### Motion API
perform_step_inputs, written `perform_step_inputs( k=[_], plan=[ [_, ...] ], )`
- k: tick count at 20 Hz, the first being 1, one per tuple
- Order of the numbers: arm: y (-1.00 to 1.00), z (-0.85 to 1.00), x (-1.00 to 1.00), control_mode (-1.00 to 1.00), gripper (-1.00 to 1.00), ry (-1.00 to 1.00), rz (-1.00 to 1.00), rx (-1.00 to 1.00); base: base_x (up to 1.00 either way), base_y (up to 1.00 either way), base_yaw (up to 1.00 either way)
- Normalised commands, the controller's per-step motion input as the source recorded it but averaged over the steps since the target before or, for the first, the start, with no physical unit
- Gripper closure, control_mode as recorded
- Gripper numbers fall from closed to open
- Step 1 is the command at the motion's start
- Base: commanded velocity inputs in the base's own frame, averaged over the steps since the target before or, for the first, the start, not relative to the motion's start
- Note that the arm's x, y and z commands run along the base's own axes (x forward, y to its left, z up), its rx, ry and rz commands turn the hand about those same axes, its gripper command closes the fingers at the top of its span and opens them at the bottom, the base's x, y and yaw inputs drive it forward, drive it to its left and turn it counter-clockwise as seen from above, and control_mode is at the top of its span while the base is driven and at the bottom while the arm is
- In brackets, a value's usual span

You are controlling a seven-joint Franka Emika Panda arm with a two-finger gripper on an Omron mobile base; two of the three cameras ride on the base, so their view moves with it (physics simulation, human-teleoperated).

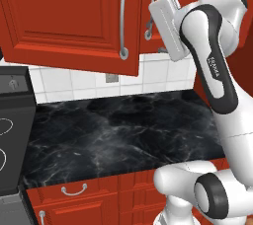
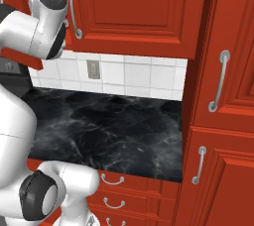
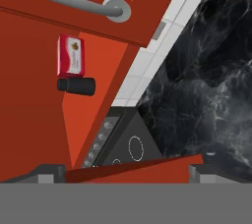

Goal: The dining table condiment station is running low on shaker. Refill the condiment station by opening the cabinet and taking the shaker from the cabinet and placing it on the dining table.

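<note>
The cabinet point(image 1: 69, 12) hangs above the worktop, and its left door stands swung out a little. My gripper point(image 1: 150, 21) is up at the gap between the two long silver handles point(image 1: 123, 21). In the hand view my gripper point(image 3: 127, 171) is open, and a thin red door edge point(image 3: 133, 166) runs between the fingertips point(image 3: 47, 171). Through the opening I see the cabinet's inside, with the shaker point(image 3: 76, 85), a small dark cylinder, beside a red box with a white label point(image 3: 71, 56). The view is rolled, so both appear sideways. The dining table is out of view.
A black marble worktop point(image 1: 123, 130) backed by white tiles point(image 2: 134, 76) lies below. A stove point(image 1: 10, 135) stands at its left, low red drawers point(image 1: 74, 189) sit under it, and a tall red cabinet point(image 2: 223, 96) closes off the right side.
</note>
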Motion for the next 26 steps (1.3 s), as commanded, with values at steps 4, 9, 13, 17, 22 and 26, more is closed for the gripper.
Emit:
perform_step_inputs(
  k=[4,9,13,17,22,26],
  plan=[
    [0.02,0.0,0.5,-1.0,-1.0,0.0,0.04,0.02,0.0,0.0,0.0],
    [0.01,0.0,0.46,-1.0,-1.0,0.0,0.04,0.03,0.0,0.0,0.0],
    [0.17,0.0,0.31,-1.0,-1.0,0.04,0.07,0.01,0.0,0.0,0.0],
    [0.49,0.0,0.04,-1.0,-1.0,0.09,0.12,0.0,0.0,0.0,0.0],
    [0.56,0.0,0.0,-1.0,-1.0,0.12,0.15,0.0,0.0,0.0,0.0],
    [0.55,0.0,-0.01,-1.0,-1.0,0.13,0.17,0.0,0.0,0.0,0.0]
  ],
)
